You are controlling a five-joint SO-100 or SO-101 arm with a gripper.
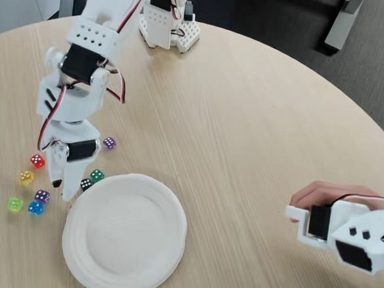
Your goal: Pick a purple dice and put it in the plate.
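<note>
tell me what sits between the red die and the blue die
In the fixed view, the yellow die lies between the red die and the blue die, with bare table around it.

The plate point(125, 231) serves as landmark in the fixed view; its own surface lies bare and open from above; the table point(245, 141) to its right and beyond its far rim is wide and free as far as a person's hand point(320, 194) on a white handle at the right edge; to the plate's left, dice crowd the way: a green die point(97, 174) just off the rim, a purple die point(42, 196), blue point(36, 208), lime point(15, 204), yellow point(26, 177) and red point(38, 161) farther left; the gripper point(70, 183) stands among them beside the rim; another purple die point(109, 143) sits beyond, apart.
</note>
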